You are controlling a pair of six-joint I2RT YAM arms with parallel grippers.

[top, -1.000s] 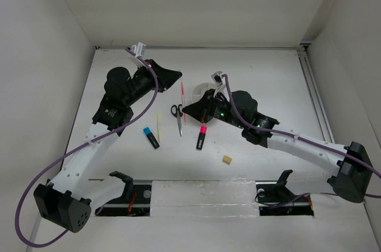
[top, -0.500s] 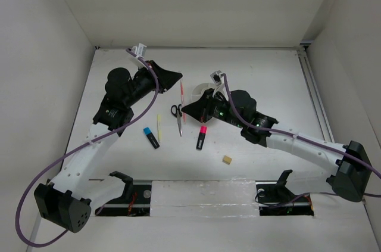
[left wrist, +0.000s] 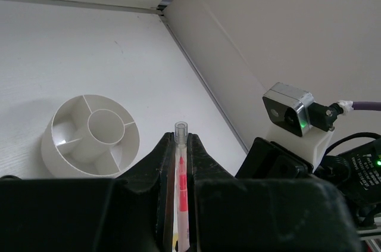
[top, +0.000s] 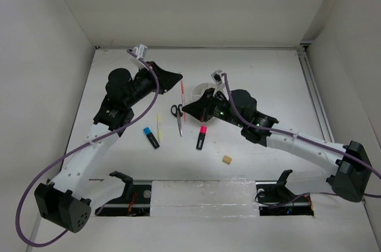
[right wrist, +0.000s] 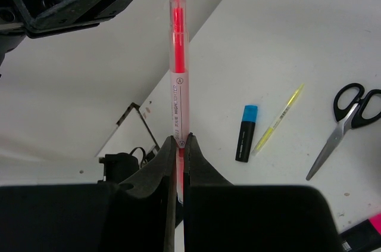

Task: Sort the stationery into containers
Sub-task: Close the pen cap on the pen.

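Red pen (right wrist: 177,73) hangs above the table (top: 268,73), gripped at both ends. The left gripper (left wrist: 179,142) has its jaws pinched narrow on one end, the right gripper (right wrist: 177,143) on the other. The round white organiser (left wrist: 77,165) stands close by. Scissors (right wrist: 348,118), yellow pen (right wrist: 277,124), blue-capped highlighter (right wrist: 246,133), pink-capped highlighter (top: 202,137) and tan eraser (top: 227,159) lie outside it.
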